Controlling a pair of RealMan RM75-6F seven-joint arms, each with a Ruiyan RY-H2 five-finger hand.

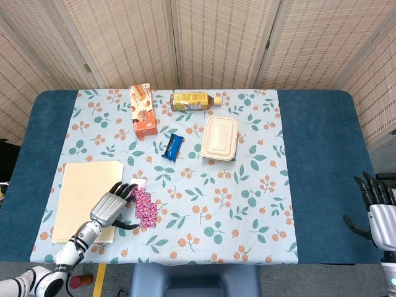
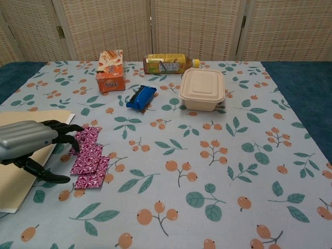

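- left hand [image 2: 28, 142] fingers spread, holding nothing, fingertips at pink patterned packet [image 2: 89, 158], near desk's front-left corner
- right hand [image 1: 378, 210] open-fingered, off desk's right edge

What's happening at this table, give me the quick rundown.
The robot's left hand has its fingers spread at a pink patterned packet lying flat on the floral tablecloth, next to a tan folder; whether the fingertips touch the packet cannot be told. The right hand hangs open off the table's right edge, holding nothing. Further back sit an orange carton, a yellow bottle on its side, a blue wrapped bar and a closed beige takeaway box.
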